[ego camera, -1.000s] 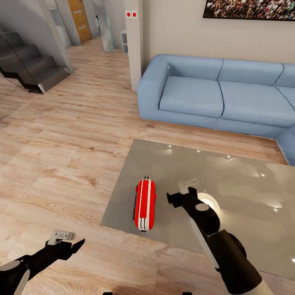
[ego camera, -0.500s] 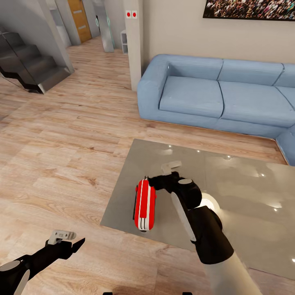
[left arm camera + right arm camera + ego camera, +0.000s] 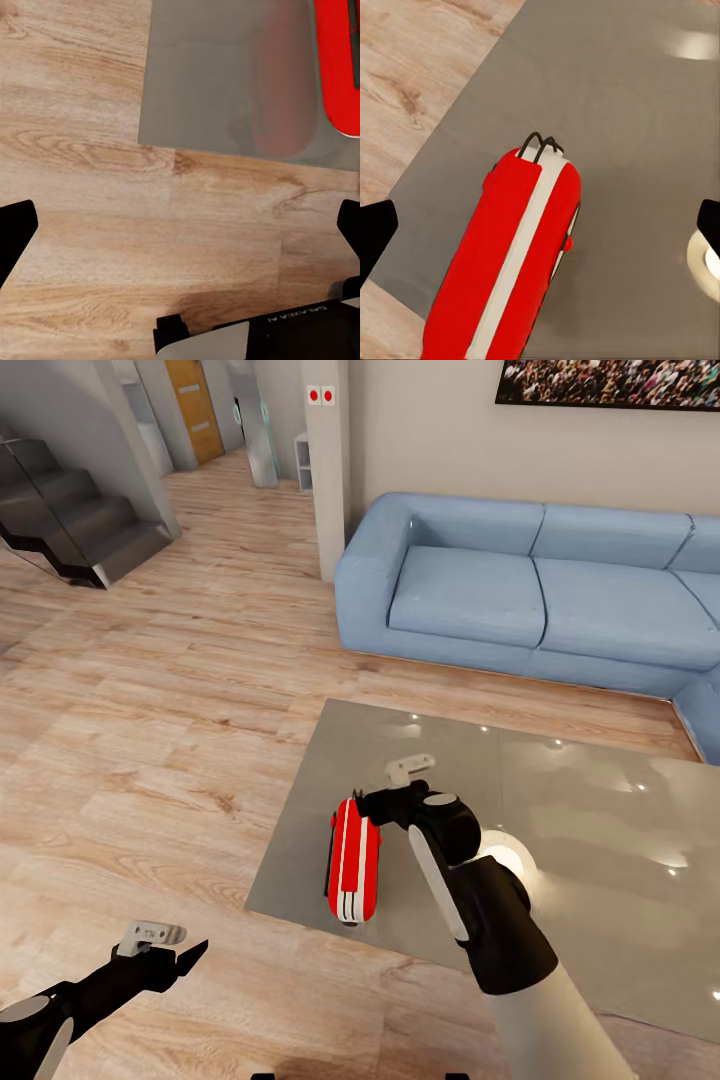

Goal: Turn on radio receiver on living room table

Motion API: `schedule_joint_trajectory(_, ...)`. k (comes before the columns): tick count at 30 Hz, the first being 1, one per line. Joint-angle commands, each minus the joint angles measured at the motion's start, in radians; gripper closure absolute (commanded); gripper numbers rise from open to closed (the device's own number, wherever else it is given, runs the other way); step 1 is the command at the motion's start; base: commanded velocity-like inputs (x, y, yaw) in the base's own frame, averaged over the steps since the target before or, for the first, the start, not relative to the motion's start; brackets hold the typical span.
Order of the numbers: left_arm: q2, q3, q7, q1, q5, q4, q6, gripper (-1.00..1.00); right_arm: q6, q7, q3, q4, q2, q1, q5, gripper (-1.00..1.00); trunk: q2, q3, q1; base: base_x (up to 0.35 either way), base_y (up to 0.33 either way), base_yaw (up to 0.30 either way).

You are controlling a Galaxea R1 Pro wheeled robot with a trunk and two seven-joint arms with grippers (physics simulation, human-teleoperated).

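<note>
From the head camera, your right claw (image 3: 372, 800) now sits at the far end of the radio receiver (image 3: 354, 857), right by its red top. A second ago it hung well off to the right of the box, so you have swung it over. You cannot tell here if it touches. The radio receiver lies flat near the left front corner of the tabletop (image 3: 590, 810), same spot as before. Your left claw (image 3: 180, 958) hangs low over the wood floor (image 3: 150, 760), not moved.

In the left wrist view, its fingers (image 3: 15, 232) are spread wide, with floor and the tabletop corner between them.

In the right wrist view, the fingers (image 3: 375, 232) are spread wide too, and the radio receiver (image 3: 510, 262) lies between and below them.
</note>
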Motion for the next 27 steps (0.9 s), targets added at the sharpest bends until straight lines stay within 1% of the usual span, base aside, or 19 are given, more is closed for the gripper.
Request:
schedule_joint_trajectory(1, 0.000, 0.000, 0.000, 0.000, 0.000, 0.000, 0.000, -1.00, -0.003, 0.000, 0.002, 0.028, 0.000, -0.014, -0.003, -1.00, 0.000, 0.000, 0.000, 0.000, 0.000, 0.000)
schedule_joint_trajectory(2, 0.000, 0.000, 0.000, 0.000, 0.000, 0.000, 0.000, -1.00, -0.008, 0.000, 0.003, 0.065, 0.000, -0.032, -0.005, -1.00, 0.000, 0.000, 0.000, 0.000, 0.000, 0.000)
schedule_joint_trajectory(5, 0.000, 0.000, 0.000, 0.000, 0.000, 0.000, 0.000, -1.00, -0.012, 0.000, 0.005, 0.097, 0.000, -0.049, -0.006, -1.00, 0.000, 0.000, 0.000, 0.000, 0.000, 0.000)
schedule_joint_trajectory(12, 0.000, 0.000, 0.000, 0.000, 0.000, 0.000, 0.000, -1.00, -0.015, 0.000, 0.006, 0.113, 0.000, -0.061, -0.007, -1.00, 0.000, 0.000, 0.000, 0.000, 0.000, 0.000)
schedule_joint_trajectory(15, 0.000, 0.000, 0.000, 0.000, 0.000, 0.000, 0.000, -1.00, -0.015, 0.002, 0.023, 0.113, 0.000, -0.080, -0.012, -1.00, 0.000, 0.000, 0.000, 0.000, 0.000, 0.000)
schedule_joint_trajectory(16, 0.000, 0.000, 0.000, 0.000, 0.001, 0.000, -0.001, -1.00, -0.015, 0.002, 0.045, 0.113, 0.000, -0.094, -0.035, -1.00, 0.000, 0.000, 0.000, 0.000, 0.000, 0.000)
schedule_joint_trajectory(17, 0.000, 0.000, 0.000, 0.000, 0.001, 0.000, -0.001, -1.00, -0.015, 0.002, 0.053, 0.113, 0.000, -0.099, -0.049, -1.00, 0.000, 0.000, 0.000, 0.000, 0.000, 0.000)
schedule_joint_trajectory(19, 0.000, 0.000, 0.000, 0.000, 0.001, 0.000, -0.001, -1.00, -0.015, 0.000, 0.079, 0.116, 0.000, -0.122, -0.115, -1.00, 0.000, 0.000, 0.000, 0.000, 0.000, 0.000)
schedule_joint_trajectory(20, 0.000, 0.000, 0.000, 0.000, 0.001, 0.000, -0.001, -1.00, -0.015, 0.000, 0.083, 0.119, 0.000, -0.127, -0.132, -1.00, 0.000, 0.000, 0.000, 0.000, 0.000, 0.000)
schedule_joint_trajectory(22, 0.000, 0.000, 0.000, 0.000, 0.001, 0.000, -0.001, -1.00, -0.025, -0.004, 0.093, 0.141, 0.000, -0.139, -0.190, -1.00, 0.000, 0.000, 0.000, 0.000, 0.000, 0.000)
schedule_joint_trajectory(23, 0.000, 0.000, 0.000, 0.000, 0.001, 0.000, -0.001, -1.00, -0.031, -0.006, 0.095, 0.149, 0.000, -0.141, -0.200, -1.00, 0.000, 0.000, 0.000, 0.000, 0.000, 0.000)
schedule_joint_trajectory(25, 0.000, 0.000, 0.000, 0.000, 0.001, 0.000, -0.001, -1.00, -0.067, -0.018, 0.099, 0.188, 0.000, -0.144, -0.225, -1.00, 0.000, 0.000, 0.000, 0.000, 0.000, 0.000)
schedule_joint_trajectory(26, 0.000, 0.000, 0.000, 0.000, 0.001, 0.000, -0.001, -1.00, -0.093, -0.027, 0.102, 0.225, 0.000, -0.146, -0.234, -1.00, 0.000, 0.000, 0.000, 0.000, 0.000, 0.000)
schedule_joint_trajectory(27, 0.000, 0.000, 0.000, 0.000, 0.001, 0.000, -0.001, -1.00, -0.101, -0.029, 0.102, 0.237, 0.000, -0.146, -0.236, -1.00, 0.000, 0.000, 0.000, 0.000, 0.000, 0.000)
